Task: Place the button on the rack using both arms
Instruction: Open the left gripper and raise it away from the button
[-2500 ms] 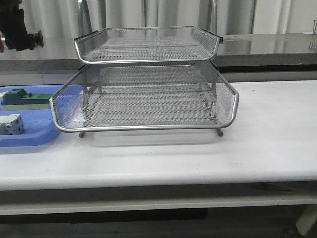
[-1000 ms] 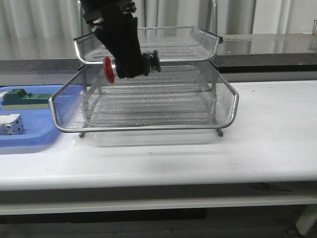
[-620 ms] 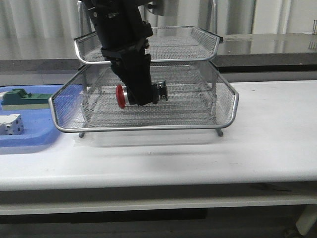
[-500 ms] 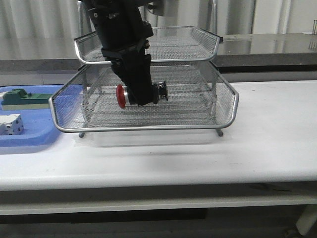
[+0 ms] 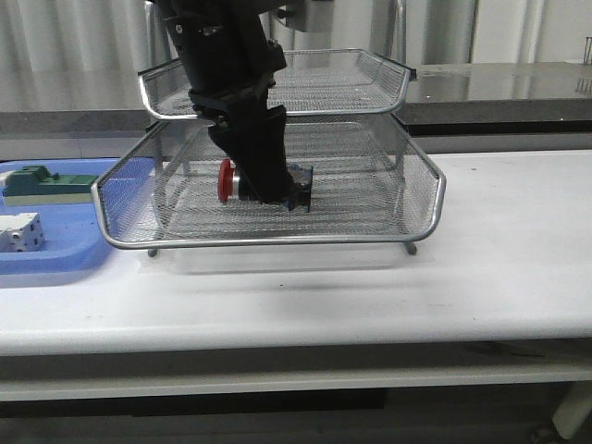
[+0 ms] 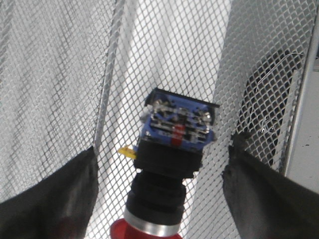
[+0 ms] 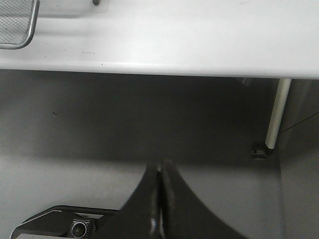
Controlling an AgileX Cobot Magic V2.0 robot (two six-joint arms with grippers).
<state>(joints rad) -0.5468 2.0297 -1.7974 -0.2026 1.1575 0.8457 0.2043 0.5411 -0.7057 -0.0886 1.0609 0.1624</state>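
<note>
The button point(image 5: 266, 185) lies on its side on the mesh of the rack's point(image 5: 277, 239) lower large tray, red head to the left and blue block to the right. My left gripper point(image 5: 262, 176) reaches down into that tray from above, under the top tier. In the left wrist view the button point(image 6: 172, 149) lies between the two black fingers point(image 6: 55, 199) with a gap on each side, so the left gripper point(image 6: 162, 164) is open around it. My right gripper point(image 7: 160, 167) is shut and empty, low below the table edge; it does not show in the front view.
A flat blue tray point(image 5: 55, 259) at the left holds a green block point(image 5: 46, 180) and a white block point(image 5: 20, 231). The rack's corner point(image 7: 20, 25) and a table leg point(image 7: 276, 112) show in the right wrist view. A grey counter point(image 5: 499, 83) runs behind.
My left arm came in from the upper left with the button and lowered it into the rack's lower tray. In the last half second the button sank a little, its blue end dropping onto the mesh.
</note>
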